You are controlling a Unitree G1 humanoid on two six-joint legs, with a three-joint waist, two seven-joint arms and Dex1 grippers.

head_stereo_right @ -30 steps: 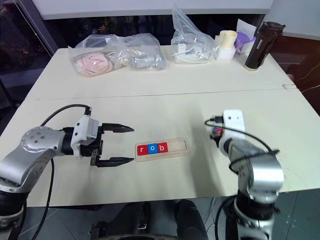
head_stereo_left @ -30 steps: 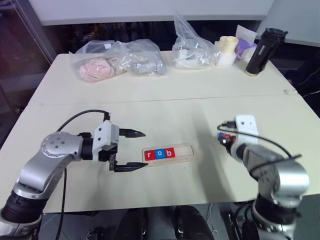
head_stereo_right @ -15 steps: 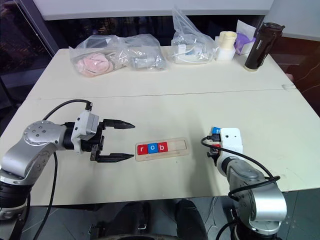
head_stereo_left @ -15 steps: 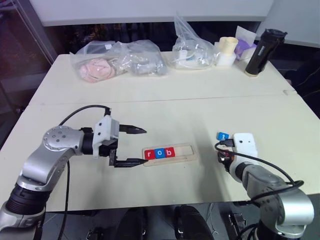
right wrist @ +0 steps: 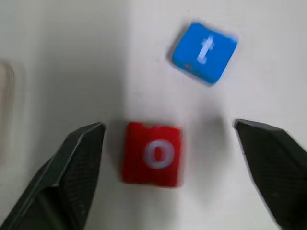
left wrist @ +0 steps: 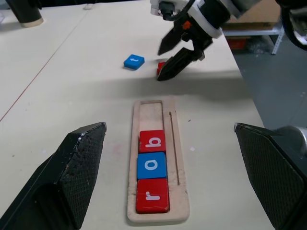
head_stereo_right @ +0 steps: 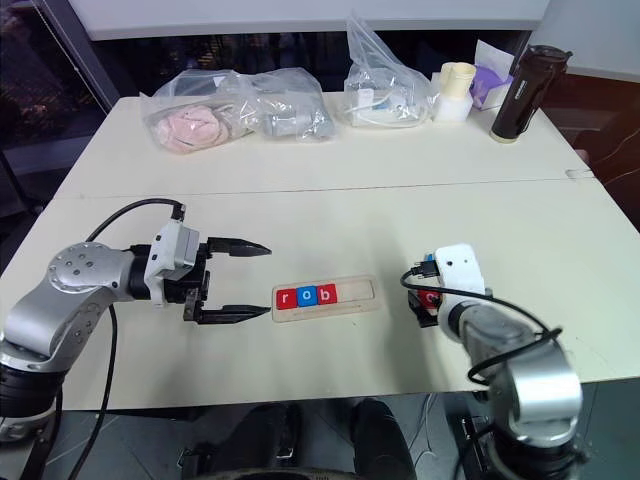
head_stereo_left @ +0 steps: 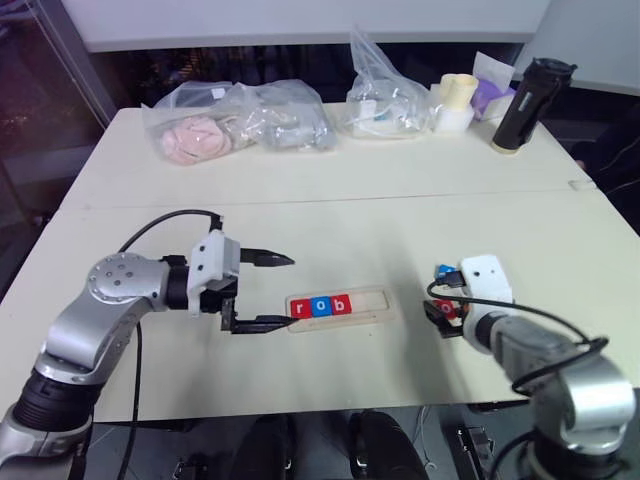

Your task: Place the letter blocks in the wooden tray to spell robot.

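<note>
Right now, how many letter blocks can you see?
5. Three sit in the wooden tray: red r, blue o, red b. Two lie on the table: a red o between the right gripper's open jaws, and a blue t nearby.

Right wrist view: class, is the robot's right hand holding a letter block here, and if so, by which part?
Nothing is held. The right hand is open, its fingers standing apart on either side of the red o block, which lies on the table.

This looks like a lab or workroom. A big pale table (head_stereo_left: 330, 200) stands in a plain room. At the table's far edge lie plastic bags (head_stereo_left: 240, 120) of stuff beside a black bottle (head_stereo_left: 528, 90).
</note>
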